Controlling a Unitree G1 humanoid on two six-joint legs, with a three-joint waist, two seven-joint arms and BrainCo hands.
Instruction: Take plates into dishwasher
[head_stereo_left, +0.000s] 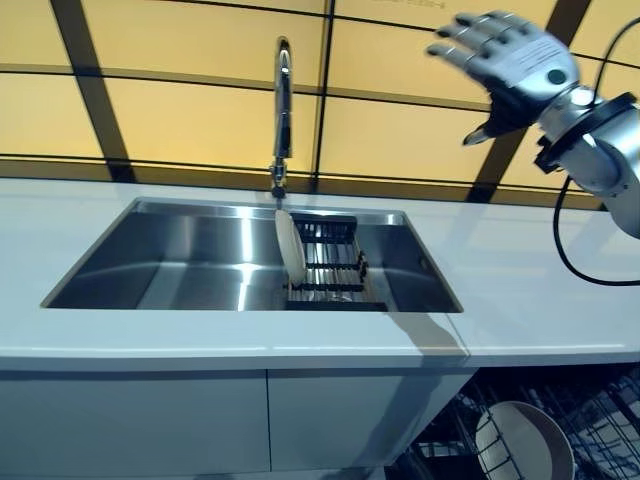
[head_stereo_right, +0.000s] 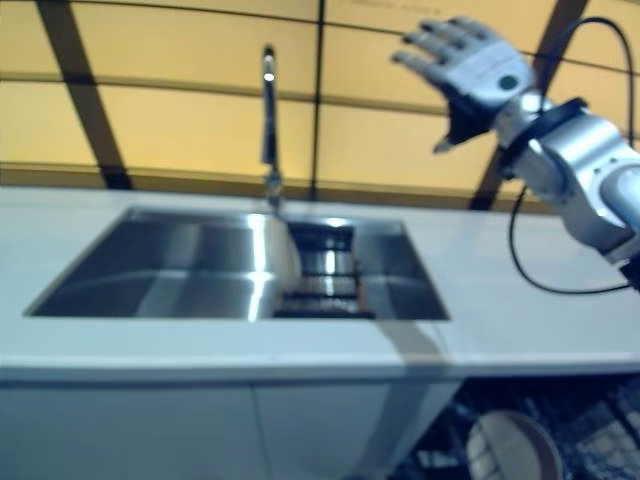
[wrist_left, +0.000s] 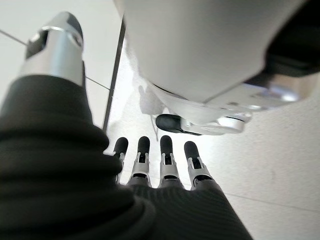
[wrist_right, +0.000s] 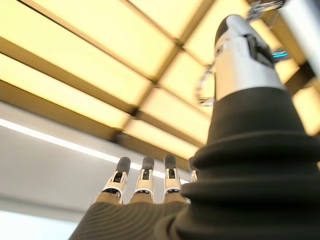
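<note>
The right hand (head_stereo_left: 520, 62) is raised high above the right part of the desk (head_stereo_left: 530, 300), in front of the yellow panelled wall (head_stereo_left: 180, 120). Its fingers (head_stereo_left: 470, 35) are straight and spread wide, with the thumb apart from them, and it holds nothing. The right wrist view confirms this: the fingers (wrist_right: 145, 180) extend in a row toward the wall panels, with nothing between them and the thumb.

The left hand (wrist_left: 150, 170) appears only in its own wrist view. Its fingers (wrist_left: 167, 155) are straight and relaxed and it carries nothing.

A stainless steel sink (head_stereo_left: 180, 265) is recessed in the middle of the desk. A tall faucet (head_stereo_left: 282, 110) stands at the sink's rear edge, near its centre. A dark drying rack (head_stereo_left: 335, 265) sits in the right half of the basin. One white plate (head_stereo_left: 291, 245) stands upright on edge at the left end of this rack, directly below the faucet spout.

Below the front right corner of the desk, the dishwasher rack (head_stereo_left: 590, 420) is in view, its wire grid exposed. A second plate (head_stereo_left: 525, 440) rests in this rack, tilted against the wires. This plate and the one in the sink are well apart, and neither hand touches either of them.
</note>
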